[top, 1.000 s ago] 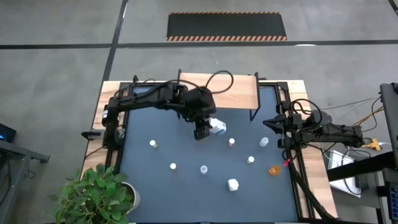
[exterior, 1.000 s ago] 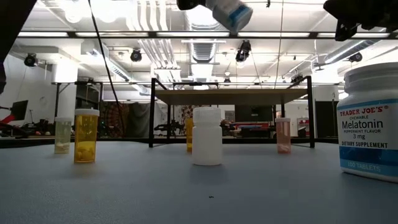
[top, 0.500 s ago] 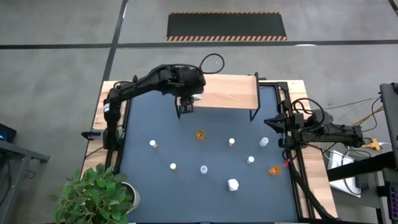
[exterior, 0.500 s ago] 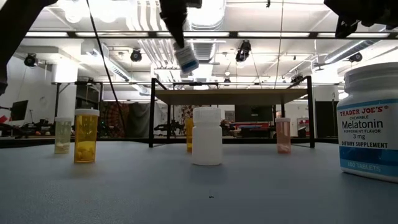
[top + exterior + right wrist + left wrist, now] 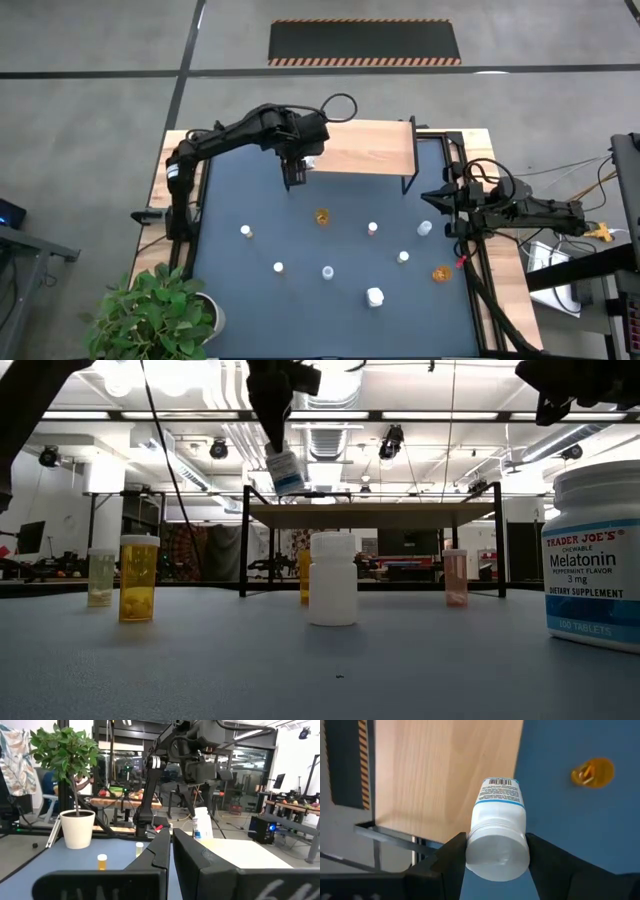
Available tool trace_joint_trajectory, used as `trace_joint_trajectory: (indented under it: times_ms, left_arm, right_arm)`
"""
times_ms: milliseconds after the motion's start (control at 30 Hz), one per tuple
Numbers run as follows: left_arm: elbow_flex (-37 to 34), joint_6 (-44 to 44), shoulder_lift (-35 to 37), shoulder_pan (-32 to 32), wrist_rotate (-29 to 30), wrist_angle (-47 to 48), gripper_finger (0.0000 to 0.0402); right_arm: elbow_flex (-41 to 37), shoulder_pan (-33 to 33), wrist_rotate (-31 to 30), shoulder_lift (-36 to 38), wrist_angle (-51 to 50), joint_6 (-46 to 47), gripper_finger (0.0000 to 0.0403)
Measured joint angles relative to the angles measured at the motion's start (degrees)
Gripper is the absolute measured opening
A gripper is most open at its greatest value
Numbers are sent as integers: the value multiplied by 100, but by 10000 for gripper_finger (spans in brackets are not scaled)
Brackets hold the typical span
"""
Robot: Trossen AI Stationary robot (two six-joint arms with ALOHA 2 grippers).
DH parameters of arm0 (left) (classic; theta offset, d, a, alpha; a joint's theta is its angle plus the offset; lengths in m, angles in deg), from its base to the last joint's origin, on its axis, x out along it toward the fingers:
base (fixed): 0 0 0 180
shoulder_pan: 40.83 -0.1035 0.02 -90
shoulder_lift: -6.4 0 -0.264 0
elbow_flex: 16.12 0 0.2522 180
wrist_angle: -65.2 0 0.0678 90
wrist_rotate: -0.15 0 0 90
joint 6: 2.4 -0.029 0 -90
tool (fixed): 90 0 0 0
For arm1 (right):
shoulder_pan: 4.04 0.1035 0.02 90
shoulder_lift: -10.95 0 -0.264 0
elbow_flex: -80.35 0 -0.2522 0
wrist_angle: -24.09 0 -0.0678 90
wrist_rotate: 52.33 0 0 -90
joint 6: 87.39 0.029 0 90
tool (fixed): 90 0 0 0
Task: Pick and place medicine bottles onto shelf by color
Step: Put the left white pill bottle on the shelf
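White bottle (image 5: 497, 827) clamped in left hand (image 5: 495, 855); barcode shows only at wrist.

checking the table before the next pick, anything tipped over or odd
Nothing on the dark blue mat looks spilled or toppled. The one tilted item is the white blue-labelled bottle, held askew by the left gripper over the light-wood shelf edge.

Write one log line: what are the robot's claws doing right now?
left claw: shut on white bottle, held above shelf edge | right claw: waiting at table's right side, shut, empty | other bottles: on mat
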State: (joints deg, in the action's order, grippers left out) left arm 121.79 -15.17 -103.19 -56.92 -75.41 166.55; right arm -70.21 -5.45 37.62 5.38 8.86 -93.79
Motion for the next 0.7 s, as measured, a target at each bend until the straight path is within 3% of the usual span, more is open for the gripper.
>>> trace_joint_trajectory:
  times_ms: [700]
  left_arm:
    - [-263, -155, -21, -207, 240, -188, 170]
  right_arm:
    - [0, 0, 2, -26, -2, 42, 13]
